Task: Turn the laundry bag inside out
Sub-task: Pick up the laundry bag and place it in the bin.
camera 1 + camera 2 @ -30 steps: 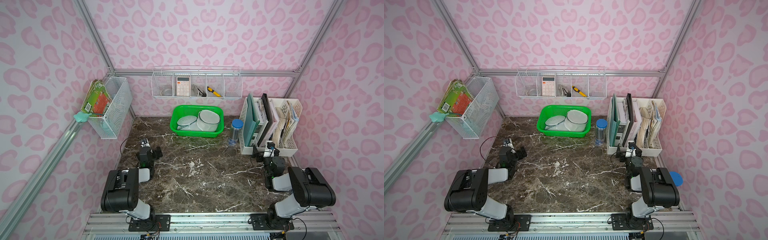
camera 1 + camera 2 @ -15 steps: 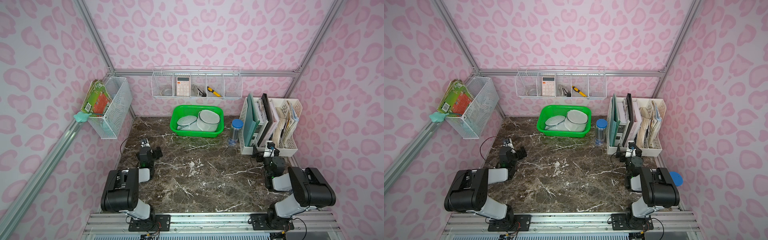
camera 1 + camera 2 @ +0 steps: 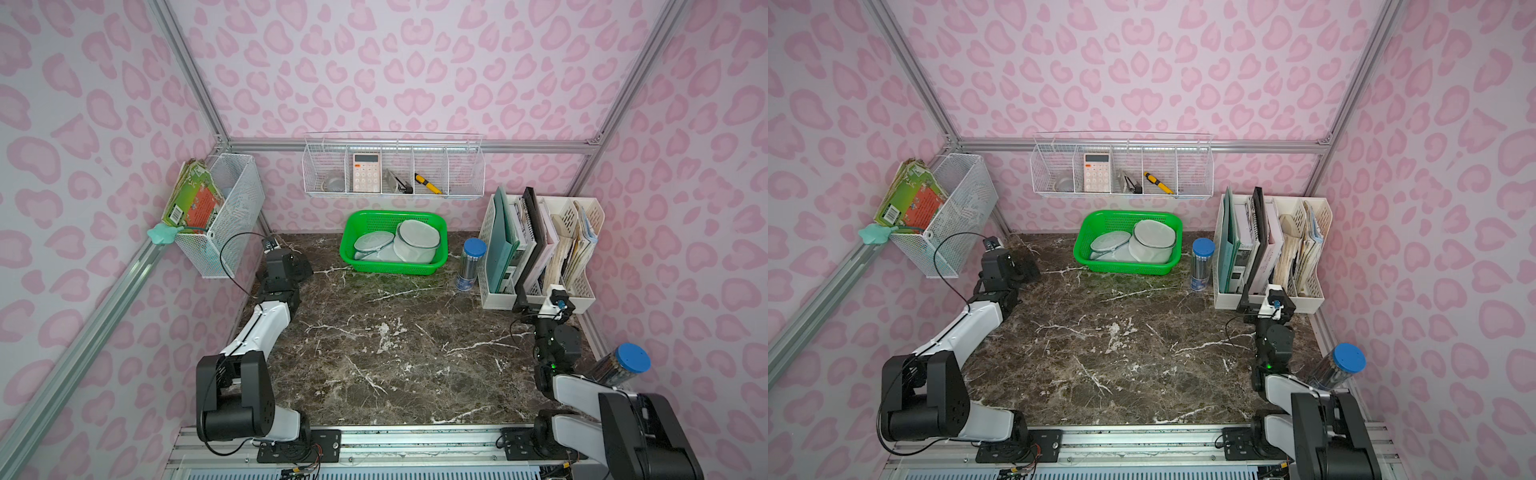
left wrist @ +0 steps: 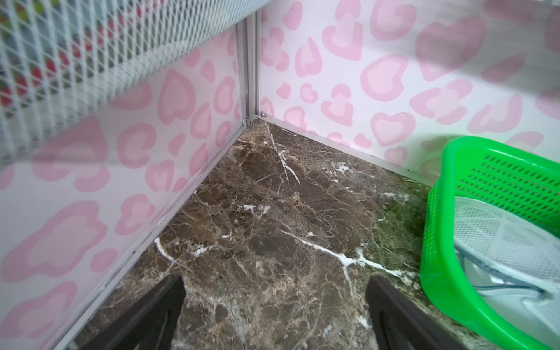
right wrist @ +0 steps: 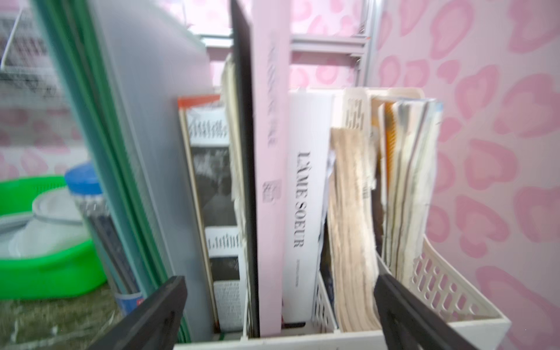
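Left wrist view puts the left gripper (image 4: 274, 291) well above the marble tabletop (image 4: 257, 212), close to the back left corner of the enclosure. You can see its jaws spread wide, with only bare stone between them. At the side of that view stands the green basket (image 4: 436, 242), and white mesh of the laundry bag (image 4: 500, 242) lies inside it, apart from the gripper.

In both top views you find the basket at the back of the table, near the rear wall and under a wire shelf (image 3: 469, 183). The mesh in it shows as a taller round drum with a flatter round piece leaning beside it. You cannot tell whether these are one bag or two.

The right gripper (image 5: 278, 288) faces a white file rack (image 5: 439, 288) packed with upright books and folders, and sits just in front of it. That wrist picture is blurred, but you can make out the jaws standing wide apart, gripping nothing. From above, this gripper sits at the right side of the table, well apart from the basket. A blue-lidded jar (image 3: 471, 262) stands between the basket and the rack. Neither gripper touches the bag
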Action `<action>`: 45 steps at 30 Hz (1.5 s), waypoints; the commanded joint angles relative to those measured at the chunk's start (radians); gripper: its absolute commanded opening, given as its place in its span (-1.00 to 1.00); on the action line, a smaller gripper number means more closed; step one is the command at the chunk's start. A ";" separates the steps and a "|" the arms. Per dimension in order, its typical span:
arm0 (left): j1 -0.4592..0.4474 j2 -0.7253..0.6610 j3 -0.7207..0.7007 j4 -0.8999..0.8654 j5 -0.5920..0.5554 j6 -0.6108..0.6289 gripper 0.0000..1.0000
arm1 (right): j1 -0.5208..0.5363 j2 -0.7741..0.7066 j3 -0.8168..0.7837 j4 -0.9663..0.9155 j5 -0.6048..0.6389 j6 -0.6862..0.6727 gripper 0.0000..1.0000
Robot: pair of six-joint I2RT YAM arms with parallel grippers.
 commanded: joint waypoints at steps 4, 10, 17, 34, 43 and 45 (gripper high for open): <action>0.000 -0.054 0.076 -0.260 0.134 -0.197 0.99 | -0.040 -0.279 0.027 -0.333 0.043 0.409 0.99; -0.019 0.013 0.206 -0.358 0.310 -0.244 0.82 | -0.054 -0.303 0.173 -0.579 -0.068 0.344 0.99; -0.141 0.124 0.276 -0.356 0.340 -0.214 0.77 | -0.020 -0.213 0.302 -0.714 -0.046 0.306 1.00; -0.336 0.642 0.843 -0.443 0.552 -0.319 0.38 | 0.187 0.006 0.549 -0.919 -0.029 0.200 1.00; -0.390 0.854 1.054 -0.359 0.621 -0.418 0.24 | 0.190 -0.045 0.562 -0.988 0.034 0.180 1.00; -0.392 0.894 1.086 -0.322 0.636 -0.448 0.21 | 0.188 -0.066 0.557 -1.002 0.046 0.178 0.99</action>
